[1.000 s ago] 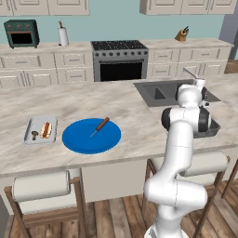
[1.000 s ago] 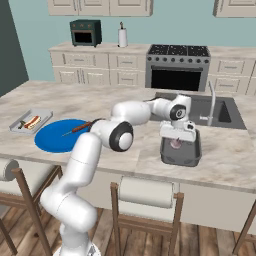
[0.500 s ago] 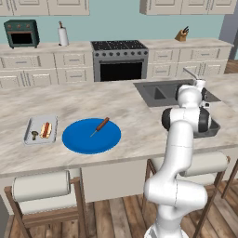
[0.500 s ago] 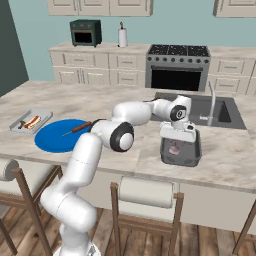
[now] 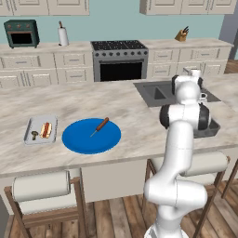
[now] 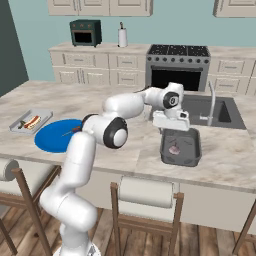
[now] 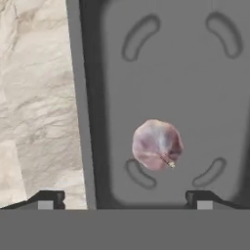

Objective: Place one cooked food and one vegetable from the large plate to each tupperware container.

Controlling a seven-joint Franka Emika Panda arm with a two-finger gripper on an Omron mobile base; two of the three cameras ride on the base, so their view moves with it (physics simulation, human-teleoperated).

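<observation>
Two grey containers on the bench point(image 5: 139, 125), one at each end. The near container point(image 6: 180, 146) sits at the right end beside the sink point(image 6: 212, 111), and it holds one item: a single round purplish vegetable point(image 7: 157, 145), papery like an onion, lying on the container floor toward one end. The gripper point(image 6: 171, 121) hangs right over that container's far rim, and the jaws stand wide apart, nothing between them; in the hand view the two tips sit at the bottom edge, one over the marble, one over the tray floor.

Over at the left end, the large plate point(image 5: 79, 142), one bright-blue disc, carries one thing: a slim brown stick-like piece point(image 5: 100, 126) lying slantwise near its middle. Just beside the plate, apart from it, the second container point(image 5: 31, 124) holds two items: one reddish sausage in a bun point(image 5: 45, 130) and one small dark piece point(image 5: 34, 135) next to it, too small to name.

Behind, one stove point(image 5: 120, 60), one toaster oven point(image 5: 21, 32), one paper-towel roll point(image 5: 63, 35), one knife block point(image 5: 181, 35).
</observation>
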